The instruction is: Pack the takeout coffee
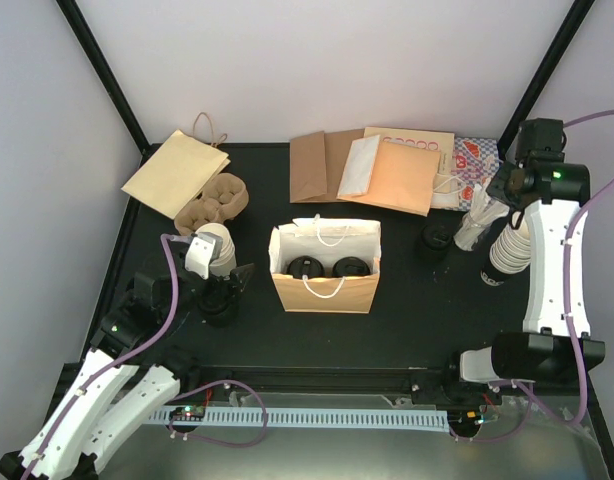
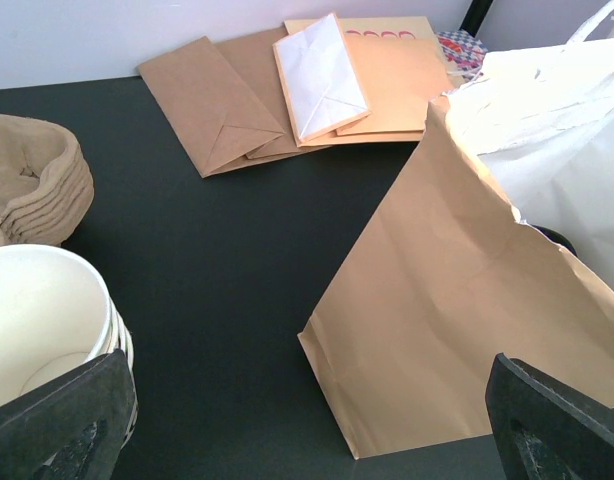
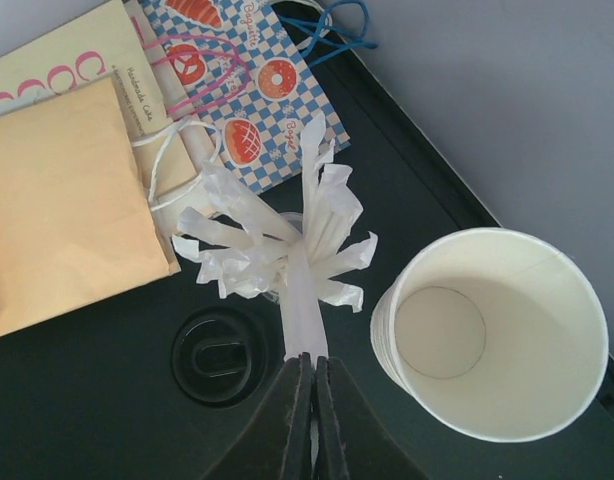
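Both drinks are in the bag: one coffee [image 1: 304,266] and the other coffee [image 1: 349,266] sit side by side, black lids up, inside the open brown bag [image 1: 325,292] in the middle of the table [image 1: 407,320]. The bag's standing upright, with its white lining and string handles showing.

The left gripper [image 2: 309,375] is just off the bag's left side, fingers spread wide and holding nothing. There's a cup stack [image 1: 215,243] right beside it and the pulp carriers [image 1: 212,200] are a bit further back.

The right gripper [image 3: 312,370] is over at the far right of the table, pinched closed on a paper-wrapped straw [image 3: 302,300] from the straw bunch [image 3: 277,245]. Next to the bunch are some black lids [image 3: 219,352] on one side and a second stack of lidless cups [image 3: 487,335] on the other. Flat bags [image 1: 372,165] lie along the back edge.
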{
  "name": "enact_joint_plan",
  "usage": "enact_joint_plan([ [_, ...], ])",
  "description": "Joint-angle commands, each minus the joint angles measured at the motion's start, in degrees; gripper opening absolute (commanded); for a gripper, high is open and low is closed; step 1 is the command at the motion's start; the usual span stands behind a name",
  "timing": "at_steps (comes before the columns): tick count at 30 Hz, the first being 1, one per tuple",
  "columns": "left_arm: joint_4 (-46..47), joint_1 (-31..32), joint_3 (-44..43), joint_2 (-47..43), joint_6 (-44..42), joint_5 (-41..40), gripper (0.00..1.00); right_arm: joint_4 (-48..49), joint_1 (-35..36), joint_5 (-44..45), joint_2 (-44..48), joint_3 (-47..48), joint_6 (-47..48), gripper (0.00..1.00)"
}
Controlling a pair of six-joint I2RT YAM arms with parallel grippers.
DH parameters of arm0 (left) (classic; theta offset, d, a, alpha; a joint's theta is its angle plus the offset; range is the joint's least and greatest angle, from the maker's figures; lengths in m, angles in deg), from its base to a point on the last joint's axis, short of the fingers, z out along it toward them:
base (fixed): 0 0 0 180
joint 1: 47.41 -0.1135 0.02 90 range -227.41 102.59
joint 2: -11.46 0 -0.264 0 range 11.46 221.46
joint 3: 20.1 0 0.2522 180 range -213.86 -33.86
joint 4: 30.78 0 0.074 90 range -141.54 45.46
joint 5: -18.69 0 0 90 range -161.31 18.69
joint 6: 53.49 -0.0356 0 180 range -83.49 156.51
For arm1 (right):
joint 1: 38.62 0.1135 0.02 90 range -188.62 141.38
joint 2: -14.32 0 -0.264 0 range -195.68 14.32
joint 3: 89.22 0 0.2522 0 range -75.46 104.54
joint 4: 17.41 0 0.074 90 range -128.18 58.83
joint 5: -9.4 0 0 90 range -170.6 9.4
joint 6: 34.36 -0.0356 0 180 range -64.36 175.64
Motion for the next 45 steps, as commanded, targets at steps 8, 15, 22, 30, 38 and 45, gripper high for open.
enact_joint_plan([
  [8, 1.4, 0.2, 0.1, 0.4, 0.7, -0.5, 0.99, 3.8, -0.3, 0.3, -2.7, -5.1, -1.0, 0.07],
  [15, 1.3, 0.2, 0.1, 0.5, 0.6, -0.4, 0.99, 5.5, -0.3, 0.5, -3.9, -8.3, -1.1, 0.11],
  [22, 1.4, 0.2, 0.1, 0.3, 0.6, -0.6, 0.99, 6.1, -0.3, -0.4, -6.1, -10.1, -0.7, 0.14],
  [30, 1.3, 0.2, 0.1, 0.2, 0.7, -0.8, 0.99, 5.9, -0.3, 0.0, -3.6, -9.4, 0.1, 0.23],
  [38, 1.3, 0.2, 0.1, 0.1, 0.7, -0.8, 0.99, 5.0, -0.3, -1.1, -2.4, -8.0, -0.2, 0.01],
  [45, 1.3, 0.2, 0.2, -0.1, 0.7, -0.9, 0.99, 0.7, -0.3, -1.0, -1.6, -1.9, -0.6, 0.01],
])
